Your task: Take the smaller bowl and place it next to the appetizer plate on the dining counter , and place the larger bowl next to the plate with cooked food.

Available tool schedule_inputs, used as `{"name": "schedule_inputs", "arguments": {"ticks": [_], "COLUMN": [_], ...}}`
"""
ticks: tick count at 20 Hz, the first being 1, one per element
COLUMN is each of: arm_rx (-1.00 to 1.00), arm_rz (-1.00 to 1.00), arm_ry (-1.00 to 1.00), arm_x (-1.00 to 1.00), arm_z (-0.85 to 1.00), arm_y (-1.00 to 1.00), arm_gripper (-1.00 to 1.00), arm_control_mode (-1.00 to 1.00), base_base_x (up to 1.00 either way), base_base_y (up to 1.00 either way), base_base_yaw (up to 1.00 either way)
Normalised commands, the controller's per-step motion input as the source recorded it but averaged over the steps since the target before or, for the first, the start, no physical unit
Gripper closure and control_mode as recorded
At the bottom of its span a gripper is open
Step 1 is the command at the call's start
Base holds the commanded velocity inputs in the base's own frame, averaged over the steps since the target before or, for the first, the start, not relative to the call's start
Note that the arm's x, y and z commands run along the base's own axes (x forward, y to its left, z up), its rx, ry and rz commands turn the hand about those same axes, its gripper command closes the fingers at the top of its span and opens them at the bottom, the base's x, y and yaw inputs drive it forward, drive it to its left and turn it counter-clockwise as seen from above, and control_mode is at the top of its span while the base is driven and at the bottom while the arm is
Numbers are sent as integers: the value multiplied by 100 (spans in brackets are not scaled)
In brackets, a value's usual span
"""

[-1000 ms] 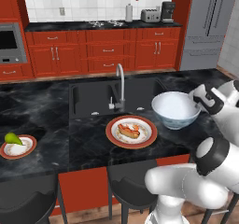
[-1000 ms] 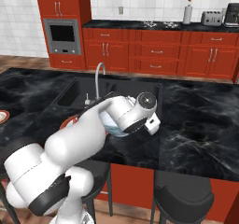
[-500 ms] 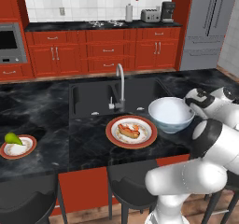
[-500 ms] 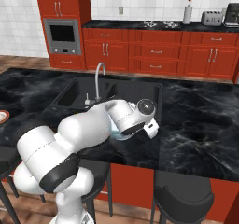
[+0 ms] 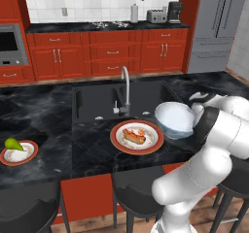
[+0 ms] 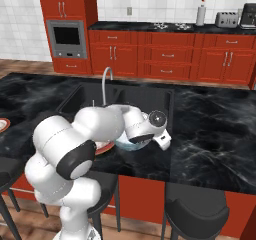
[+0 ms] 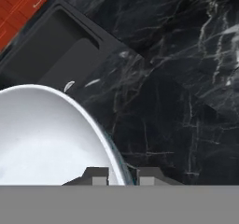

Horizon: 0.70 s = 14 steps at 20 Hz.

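Two plates share the black counter (image 5: 44,115): the pear plate (image 5: 18,152) far left, the cooked-food plate (image 5: 136,137) just in front of the sink (image 5: 97,101) and faucet (image 5: 125,89). The large bowl (image 5: 175,119) is tilted, just right of that plate. The gripper (image 7: 122,175) is pinched on its rim, one finger inside, one outside. The arm hides its right side.

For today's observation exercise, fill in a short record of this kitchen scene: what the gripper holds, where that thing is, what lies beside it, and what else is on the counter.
held item: larger bowl, white, gripped at its rim
gripper: shut on the bowl's rim, one finger inside, one outside
bowl position: low over the dining counter, contact with it unclear
neighbour: plate with cooked food, just left of the bowl in the left base view
also on counter: appetizer plate with green piece, far left
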Motion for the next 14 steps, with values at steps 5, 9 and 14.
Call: {"name": "schedule_inputs", "arguments": {"ticks": [5, 9, 14], "arm_rx": [0, 0, -5], "arm_rz": [0, 0, 2], "arm_ry": [0, 2, 0], "arm_x": [25, 3, -7], "arm_z": [-26, 10, 62], "arm_y": [-14, 0, 0], "arm_gripper": [100, -100, -100], "arm_control_mode": [-100, -100, -100], "base_base_x": [0, 0, 0], "base_base_y": [0, 0, 0], "base_base_yaw": [0, 0, 0]}}
